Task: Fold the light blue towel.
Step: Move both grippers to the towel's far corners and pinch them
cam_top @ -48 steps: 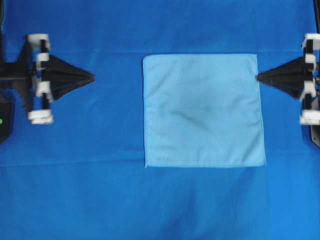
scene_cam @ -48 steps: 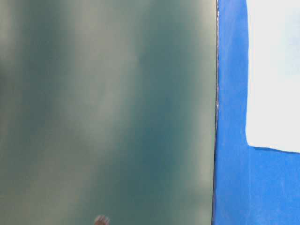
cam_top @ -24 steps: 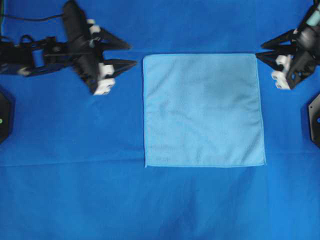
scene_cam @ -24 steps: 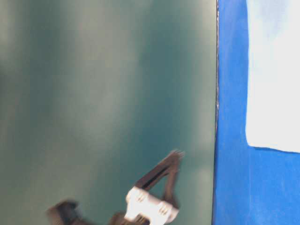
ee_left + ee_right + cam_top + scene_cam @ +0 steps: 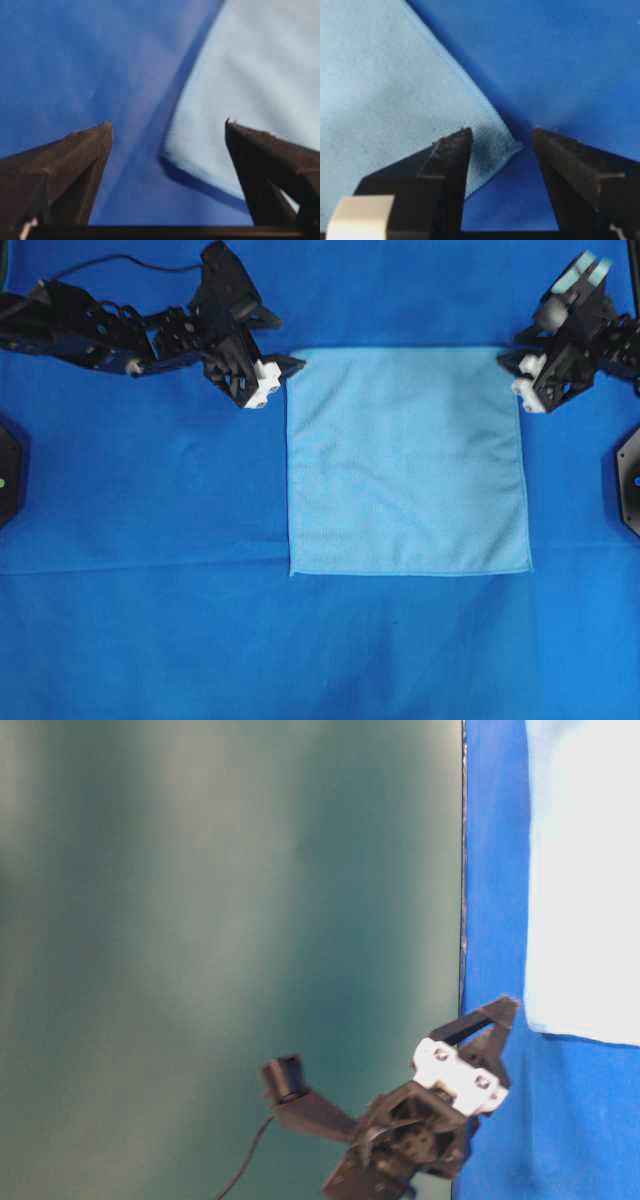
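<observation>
A light blue towel [image 5: 407, 460] lies spread flat and square on the darker blue table covering [image 5: 150, 620], a little right of centre in the overhead view, its hem running straight along all four sides and no corner lifted.

Two black robot arms flank its far edge. The left gripper [image 5: 283, 365] sits just beside the towel's upper left corner, its jaws released and spread wide; from the left wrist camera, one dark finger [image 5: 82, 155] stands over the bare covering and the other over the towel, with the corner [image 5: 167, 159] between them, casting a thin shadow on the covering. The right gripper [image 5: 512, 362] is at the upper right corner, likewise released; from its own wrist camera the corner [image 5: 512, 147] pokes into the gap between the two black fingers, one finger [image 5: 451, 160] over towel fabric and the other over the covering. Neither pincer grasps anything. Whether the fingertips touch the cloth cannot be told.

A black cable [image 5: 120, 260] loops behind the left arm. Dark mounts [image 5: 8, 475] sit at both side edges of the covering, well apart from the towel. The table-level view shows the left gripper [image 5: 495, 1020] against a blurred grey-green backdrop [image 5: 220, 920]. Nothing lies on the towel or between it and either gripper.
</observation>
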Robot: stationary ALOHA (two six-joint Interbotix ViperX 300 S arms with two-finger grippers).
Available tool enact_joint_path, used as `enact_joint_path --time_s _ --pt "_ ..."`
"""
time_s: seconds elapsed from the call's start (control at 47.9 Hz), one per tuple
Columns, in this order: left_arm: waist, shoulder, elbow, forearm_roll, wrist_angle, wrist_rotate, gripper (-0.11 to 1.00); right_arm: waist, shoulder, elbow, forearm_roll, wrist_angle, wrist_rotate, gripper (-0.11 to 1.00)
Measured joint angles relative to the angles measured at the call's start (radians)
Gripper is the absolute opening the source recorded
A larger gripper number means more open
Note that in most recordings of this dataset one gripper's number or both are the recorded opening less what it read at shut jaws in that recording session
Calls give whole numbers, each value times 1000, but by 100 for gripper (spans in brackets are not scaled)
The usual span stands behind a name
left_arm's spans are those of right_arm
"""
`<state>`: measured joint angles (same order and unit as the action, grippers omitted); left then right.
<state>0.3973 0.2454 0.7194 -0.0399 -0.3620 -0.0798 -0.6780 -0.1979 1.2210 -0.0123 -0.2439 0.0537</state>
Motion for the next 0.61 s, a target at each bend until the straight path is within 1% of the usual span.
enact_joint_path --time_s 0.146,0.23,0.271,0.376,0.397,0.418,0.48,0.543,0.564,0.606 --pt "15 61 -26 0 -17 2 87 -11 58 -14 0 -28 -5 54" --pt "15 86 -46 0 -18 9 79 -12 64 -18 0 -29 -11 48" --pt "15 94 -54 0 -17 6 71 -12 64 -18 0 -29 -14 41" --pt "12 103 -64 2 -12 20 42 -12 64 -18 0 -29 -20 10" --pt "11 103 -64 2 -11 21 36 -12 64 -18 0 -29 -20 5" --pt "9 103 -64 2 -9 23 30 -12 63 -18 0 -28 -20 2" --pt "0 103 -64 5 -5 25 15 -12 63 -18 0 -20 -21 2" --pt "-8 103 -63 8 -2 31 4 -14 63 -21 0 -8 -21 2" --pt "-9 103 -63 6 2 34 1 -12 63 -21 0 -2 -21 2" --pt "-11 103 -63 8 3 41 1 -12 63 -21 0 3 -21 2"
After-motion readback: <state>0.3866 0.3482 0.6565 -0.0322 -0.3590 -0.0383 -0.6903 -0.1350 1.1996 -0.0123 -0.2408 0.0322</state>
